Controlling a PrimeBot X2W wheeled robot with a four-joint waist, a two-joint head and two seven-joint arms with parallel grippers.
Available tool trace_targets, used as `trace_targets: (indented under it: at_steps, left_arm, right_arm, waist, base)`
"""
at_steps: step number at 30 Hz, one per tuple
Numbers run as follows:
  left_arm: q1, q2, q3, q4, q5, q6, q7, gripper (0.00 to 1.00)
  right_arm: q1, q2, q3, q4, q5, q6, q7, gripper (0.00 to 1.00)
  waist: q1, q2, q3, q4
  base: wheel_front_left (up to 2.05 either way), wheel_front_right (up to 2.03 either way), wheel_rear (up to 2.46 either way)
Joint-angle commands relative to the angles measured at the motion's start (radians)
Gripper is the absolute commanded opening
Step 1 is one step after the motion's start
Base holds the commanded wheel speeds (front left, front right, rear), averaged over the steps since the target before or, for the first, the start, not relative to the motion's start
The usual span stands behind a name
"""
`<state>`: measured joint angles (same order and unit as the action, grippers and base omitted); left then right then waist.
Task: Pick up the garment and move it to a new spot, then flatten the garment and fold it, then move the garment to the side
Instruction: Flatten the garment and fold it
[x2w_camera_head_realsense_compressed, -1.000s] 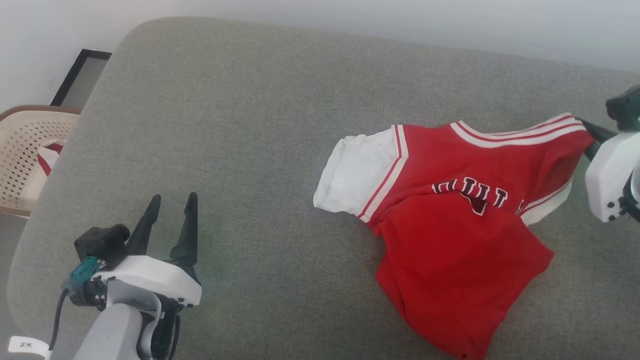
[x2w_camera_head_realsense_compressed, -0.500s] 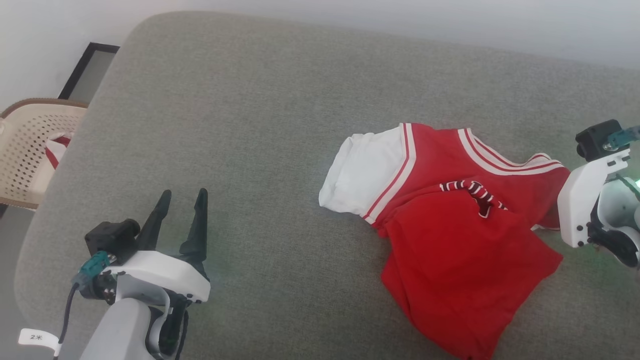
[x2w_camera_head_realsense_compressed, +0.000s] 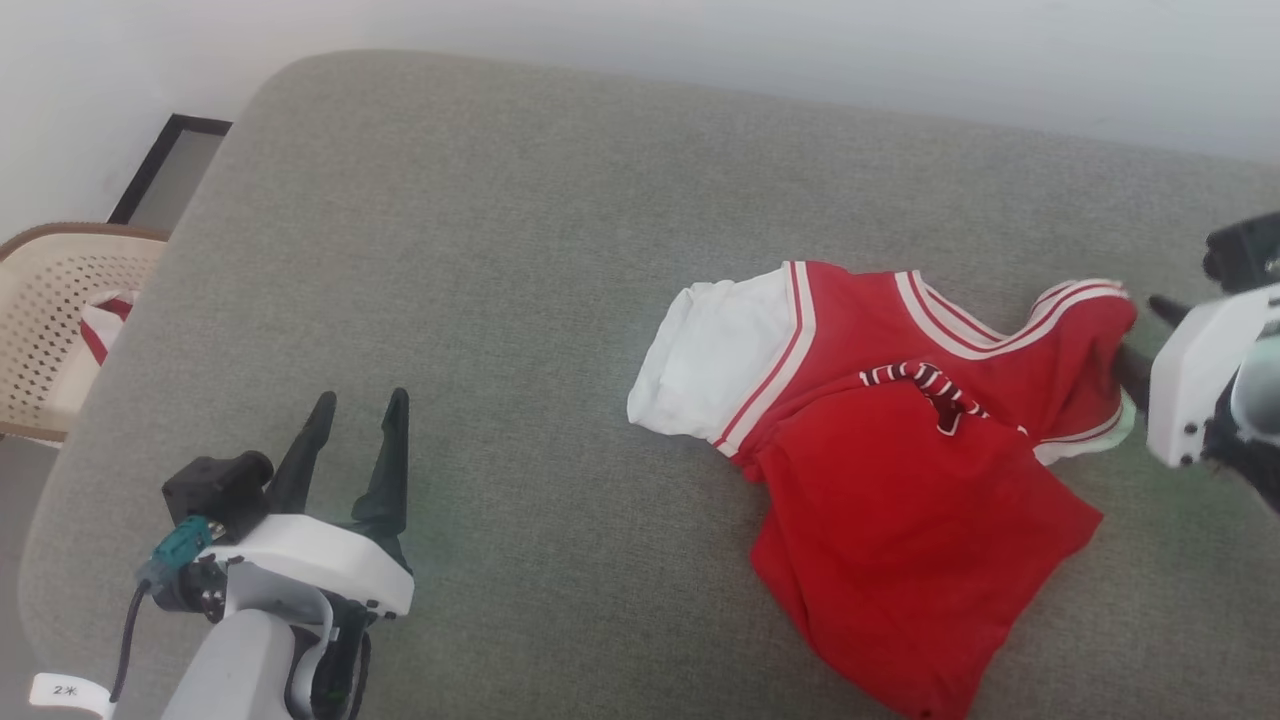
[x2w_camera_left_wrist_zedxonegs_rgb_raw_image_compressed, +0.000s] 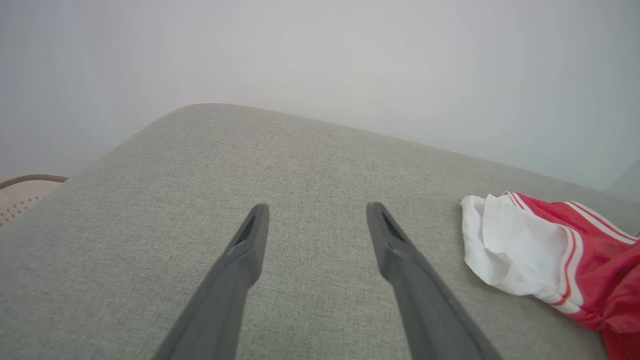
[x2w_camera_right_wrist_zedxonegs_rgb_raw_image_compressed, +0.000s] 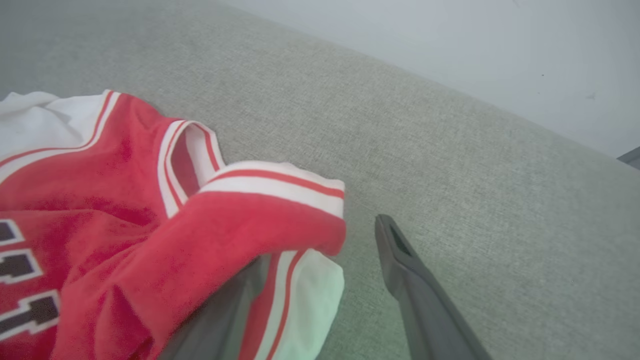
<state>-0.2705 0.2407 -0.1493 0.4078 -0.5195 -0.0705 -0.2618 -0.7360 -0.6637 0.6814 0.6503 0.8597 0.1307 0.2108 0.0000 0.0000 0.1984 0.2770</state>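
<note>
1. The right gripper has its jaws well apart and nothing clamped. In the right wrist view one finger is tucked beneath the raised red shoulder fold. The other lies bare over the grey cushion on the 3 o'clock side of that fold.
2. The cloth hides the tucked tip, so it cannot be confirmed how many layers lie above it.
3. The garment lies crumpled on the cushion, at 3 to 5 o'clock from the centre of the head view. Its white sleeve points to 9 o'clock, its hem to 5 o'clock, and its lettering is creased.
4. The left gripper, at 8 o'clock in the head view, is spread and empty over bare cushion, well apart from the garment.
5. Judgement: the step in hand is securing a hold for the pick-up. The free finger should come over the striped trim before closing, taking a deep bite at the seam.
6. The lift should be straight up until the hem clears, then carry toward the open cushion at 9 o'clock.
7. Risk: a shallow pinch may slip off the jersey cloth, and a single-layer hold would leave the shirt bunched.
</note>
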Motion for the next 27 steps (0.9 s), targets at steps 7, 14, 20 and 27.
trace_targets:
  at_steps: [7, 14, 20, 27]
  left_arm:
    - [0.018, -0.007, 0.023, -0.030, 0.025, -0.002, -0.005, 1.00]
    - [0.018, -0.020, 0.043, -0.048, 0.051, -0.007, -0.005, 1.00]
    - [0.017, -0.035, 0.059, -0.053, 0.071, -0.014, -0.005, 1.00]
    - [0.019, -0.044, 0.078, -0.050, 0.078, -0.025, -0.005, 1.00]
  right_arm:
    - [0.125, -0.022, -0.014, -0.130, 0.065, 0.000, 0.008, 1.00]
    - [0.231, -0.044, -0.062, -0.243, 0.075, 0.000, 0.082, 1.00]
    - [0.309, -0.043, -0.138, -0.336, 0.051, 0.000, 0.161, 1.00]
    - [0.366, -0.030, -0.235, -0.438, -0.014, 0.000, 0.199, 1.00]
  waist:
    - [0.0000, 0.0000, 0.007, -0.016]
    - [0.0000, 0.0000, 0.022, -0.020]
    - [0.0000, 0.0000, 0.026, -0.019]
    - [0.0000, 0.0000, 0.027, -0.020]
  base:
    - [0.00, 0.00, 0.00]
    - [0.00, 0.00, 0.00]
    - [0.00, 0.00, 0.00]
    - [0.00, 0.00, 0.00]
